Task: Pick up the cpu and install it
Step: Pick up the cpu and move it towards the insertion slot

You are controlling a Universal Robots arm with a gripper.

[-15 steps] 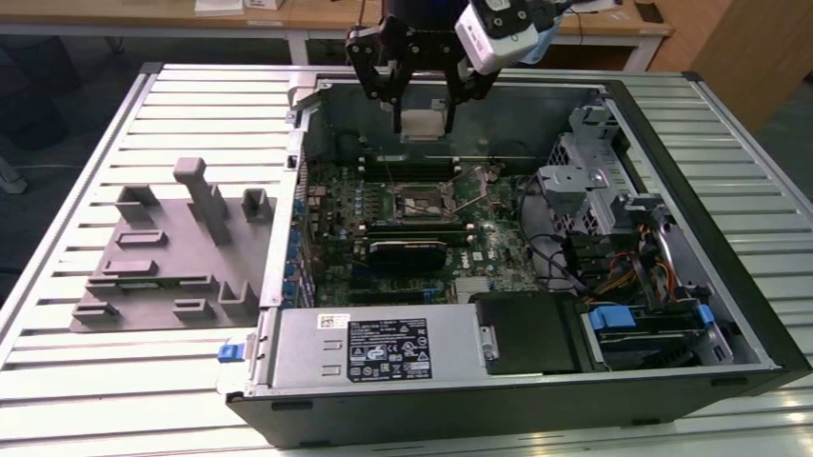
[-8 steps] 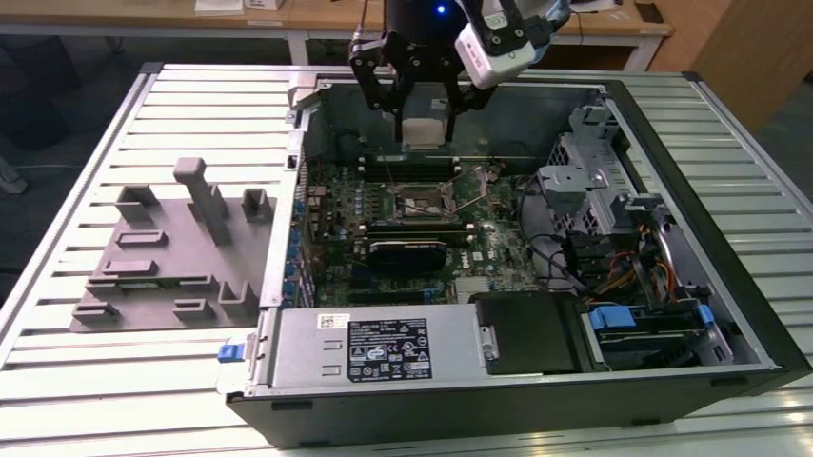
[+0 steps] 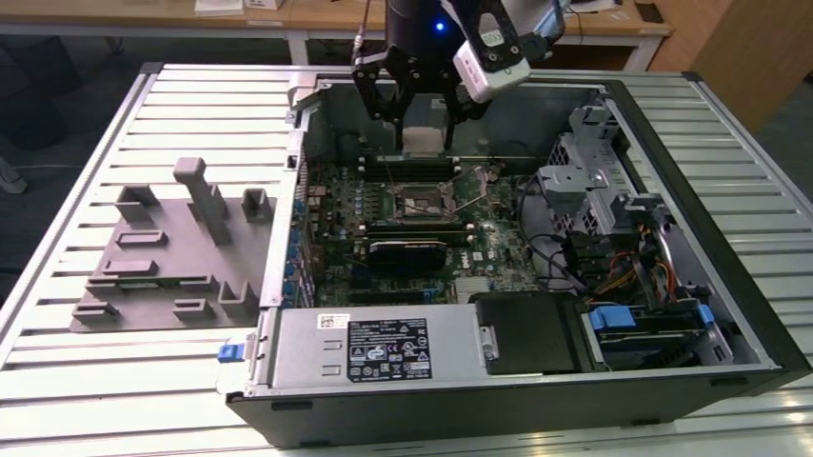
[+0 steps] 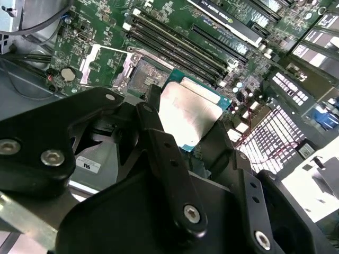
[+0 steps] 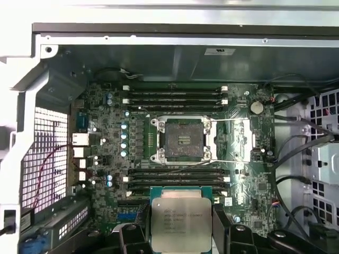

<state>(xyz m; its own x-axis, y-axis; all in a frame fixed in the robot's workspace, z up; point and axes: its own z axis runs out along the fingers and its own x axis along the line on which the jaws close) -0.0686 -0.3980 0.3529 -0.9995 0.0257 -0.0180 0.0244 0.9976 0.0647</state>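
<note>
Now the gripper (image 3: 424,143), jaws clamped on the cpu (image 5: 181,222), hangs over the far part of the open computer case (image 3: 711,286), above the motherboard (image 5: 106,174), near its empty socket (image 5: 183,138) but apart from it.

Room light: even and from overhead in the exterior view, with no hard shadows.
Surface (image 3: 76,152): the pale slats are bright, with a soft sheen.
Case (image 3: 508,409): the inside is dimmer than the surface, and the far wall lies in shade under the arm.
Blue lamp (image 3: 439,26): glows on the arm's dark body.
Cpu (image 4: 188,114): glare washes its metal top almost white in the second wrist view; it is an even matte grey in the first wrist view.
Tool (image 4: 185,124): the black links read dark, with small highlights on the screw heads.
Vent grille (image 5: 45,153): backlit, and the area beside it burns out to white.
Motherboard (image 5: 180,106): evenly lit.
</note>
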